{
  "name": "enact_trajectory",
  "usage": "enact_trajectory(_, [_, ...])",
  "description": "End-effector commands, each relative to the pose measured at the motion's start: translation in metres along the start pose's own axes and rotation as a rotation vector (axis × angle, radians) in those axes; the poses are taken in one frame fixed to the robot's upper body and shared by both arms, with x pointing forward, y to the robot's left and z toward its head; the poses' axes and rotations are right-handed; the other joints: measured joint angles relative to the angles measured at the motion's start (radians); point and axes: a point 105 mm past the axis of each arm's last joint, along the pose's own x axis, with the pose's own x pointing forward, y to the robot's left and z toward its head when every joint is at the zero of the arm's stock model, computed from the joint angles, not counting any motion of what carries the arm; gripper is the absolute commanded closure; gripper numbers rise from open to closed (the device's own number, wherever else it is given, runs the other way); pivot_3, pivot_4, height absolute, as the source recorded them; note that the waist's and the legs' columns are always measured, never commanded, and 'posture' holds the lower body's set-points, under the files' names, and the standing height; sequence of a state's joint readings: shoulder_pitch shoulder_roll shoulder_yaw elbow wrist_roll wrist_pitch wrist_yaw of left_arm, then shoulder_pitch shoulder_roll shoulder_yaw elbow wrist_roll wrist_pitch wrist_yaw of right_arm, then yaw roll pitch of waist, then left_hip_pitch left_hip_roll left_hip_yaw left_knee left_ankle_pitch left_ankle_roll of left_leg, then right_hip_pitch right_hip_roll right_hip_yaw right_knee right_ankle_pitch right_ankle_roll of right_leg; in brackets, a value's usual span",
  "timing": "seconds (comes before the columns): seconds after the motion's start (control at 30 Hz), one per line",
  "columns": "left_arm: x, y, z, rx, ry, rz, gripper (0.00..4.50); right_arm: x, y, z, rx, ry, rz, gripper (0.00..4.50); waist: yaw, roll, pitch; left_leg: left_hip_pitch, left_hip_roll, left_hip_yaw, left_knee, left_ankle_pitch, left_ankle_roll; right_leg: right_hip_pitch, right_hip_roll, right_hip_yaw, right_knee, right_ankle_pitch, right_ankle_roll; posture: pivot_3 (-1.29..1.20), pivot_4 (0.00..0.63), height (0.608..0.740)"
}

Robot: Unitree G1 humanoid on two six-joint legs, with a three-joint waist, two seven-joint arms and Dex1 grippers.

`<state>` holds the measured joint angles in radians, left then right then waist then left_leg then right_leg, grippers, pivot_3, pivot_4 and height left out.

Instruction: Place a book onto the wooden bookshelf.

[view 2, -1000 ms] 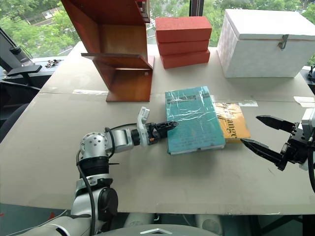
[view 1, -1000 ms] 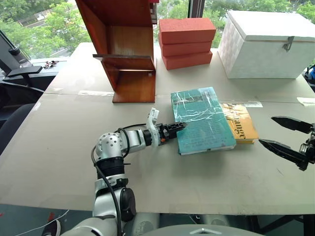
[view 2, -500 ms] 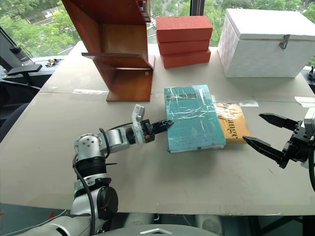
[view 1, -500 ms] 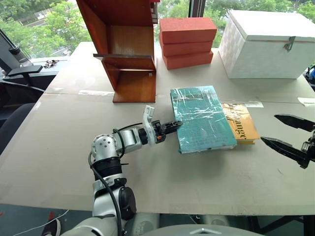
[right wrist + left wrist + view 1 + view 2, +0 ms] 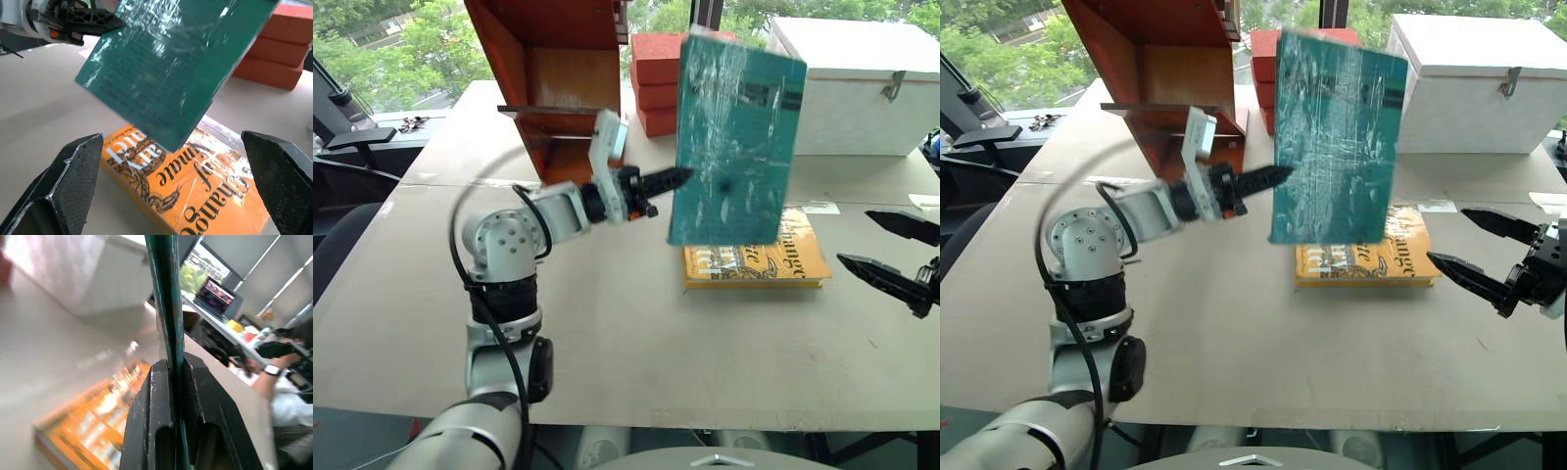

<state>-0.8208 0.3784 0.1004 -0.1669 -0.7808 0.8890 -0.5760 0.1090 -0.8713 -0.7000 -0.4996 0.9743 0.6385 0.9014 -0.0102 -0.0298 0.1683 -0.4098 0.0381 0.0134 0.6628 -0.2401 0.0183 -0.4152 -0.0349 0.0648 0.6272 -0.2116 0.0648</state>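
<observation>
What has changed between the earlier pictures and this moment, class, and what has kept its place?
The left end effector closed on the edge of the teal book and lifted it off the table, turning it from flat to upright. That uncovered the whole yellow-orange book it had partly lain on. The right end effector stayed open beside that book; the wooden bookshelf, red bricks and white box kept their places.

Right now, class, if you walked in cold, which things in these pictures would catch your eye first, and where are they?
First the teal-green book, held upright in the air above the table, pinched at its edge by the shut left hand. Beneath it a yellow-orange book lies flat on the table. Behind stand the wooden bookshelf and stacked red bricks, while the open right hand waits at the right.
</observation>
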Motion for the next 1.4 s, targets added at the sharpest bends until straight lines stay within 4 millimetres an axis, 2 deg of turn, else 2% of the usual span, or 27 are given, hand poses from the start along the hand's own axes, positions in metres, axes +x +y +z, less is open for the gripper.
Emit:
enact_trajectory(0.03, [0.001,-0.021,0.045,0.47,-0.113,-0.074,4.46,0.0,-0.003,0.024,0.0,-0.092,0.002,0.0,-0.001,0.0,0.0,-0.001,0.0,0.0,0.0,0.0,0.0,-0.001,0.0,0.0,0.0,0.0,0.0,0.0,0.15,0.74])
enact_trajectory(0.1, [0.002,-0.02,0.054,0.641,-0.118,-0.044,4.46,0.003,-0.005,0.031,0.019,-0.123,0.015,0.0,0.001,0.0,0.0,-0.002,0.0,0.0,0.0,0.0,0.0,-0.001,0.0,0.0,-0.001,0.0,0.0,0.0,0.15,0.74])
enact_trajectory(0.23, [0.003,-0.02,0.086,1.153,-0.146,0.107,4.46,0.014,-0.01,0.043,0.047,-0.181,0.049,0.0,0.005,0.0,0.001,-0.004,0.0,0.0,0.0,0.0,0.0,-0.002,0.0,0.0,-0.002,0.0,0.0,0.0,0.15,0.74])
enact_trajectory(0.33, [0.0,-0.013,0.092,1.477,-0.076,0.187,4.46,0.022,-0.012,0.048,0.06,-0.213,0.071,0.0,0.004,-0.001,0.001,-0.004,0.0,0.0,0.0,0.0,0.0,-0.002,0.0,0.0,-0.002,0.0,0.001,0.0,0.15,0.74])
enact_trajectory(0.43, [-0.011,-0.002,0.104,1.662,-0.037,0.295,4.46,0.029,-0.017,0.057,0.079,-0.266,0.091,0.0,0.0,0.0,0.001,-0.004,0.0,0.0,0.0,0.0,0.0,-0.002,0.0,0.001,-0.002,0.002,0.004,0.0,0.15,0.74])
enact_trajectory(0.53, [-0.032,0.021,0.102,1.801,0.139,0.399,4.46,0.036,-0.02,0.064,0.114,-0.315,0.125,0.0,-0.006,0.0,0.001,-0.004,0.0,0.0,0.0,0.0,0.0,-0.002,0.0,0.0,-0.002,0.002,0.005,0.0,0.15,0.74])
enact_trajectory(0.6, [-0.043,0.031,0.1,1.841,0.233,0.438,4.46,0.04,-0.022,0.064,0.123,-0.32,0.141,0.0,-0.006,0.0,0.002,-0.004,0.0,0.0,0.0,0.0,0.0,-0.003,0.0,0.001,-0.001,0.002,0.005,0.0,0.15,0.74])
enact_trajectory(0.77, [-0.077,0.062,0.089,1.808,0.5,0.544,4.46,0.047,-0.024,0.062,0.136,-0.327,0.162,0.0,-0.008,0.001,0.002,-0.005,0.001,0.001,0.0,0.0,0.001,-0.005,0.0,0.001,-0.001,0.003,0.005,0.0,0.15,0.74])
enact_trajectory(0.93, [-0.104,0.08,0.077,1.733,0.688,0.616,4.46,0.051,-0.023,0.064,0.159,-0.351,0.193,0.0,-0.004,0.001,0.002,-0.005,0.001,0.001,-0.001,0.0,0.001,-0.006,0.001,0.001,0.001,0.003,0.005,0.0,0.15,0.74])
enact_trajectory(1.23, [-0.122,0.092,0.069,1.645,0.818,0.685,4.46,0.053,-0.021,0.059,0.158,-0.343,0.199,0.0,-0.005,0.001,0.002,-0.005,0.001,0.001,0.0,0.0,0.001,-0.006,0.001,0.001,0.002,0.003,0.005,0.0,0.15,0.74])
enact_trajectory(1.4, [-0.123,0.096,0.053,1.581,0.859,0.652,4.46,0.052,-0.019,0.056,0.16,-0.346,0.193,0.0,-0.009,0.001,0.002,-0.002,0.002,0.001,0.001,0.0,0.001,-0.006,0.002,0.001,0.007,0.002,0.005,0.0,0.15,0.74])
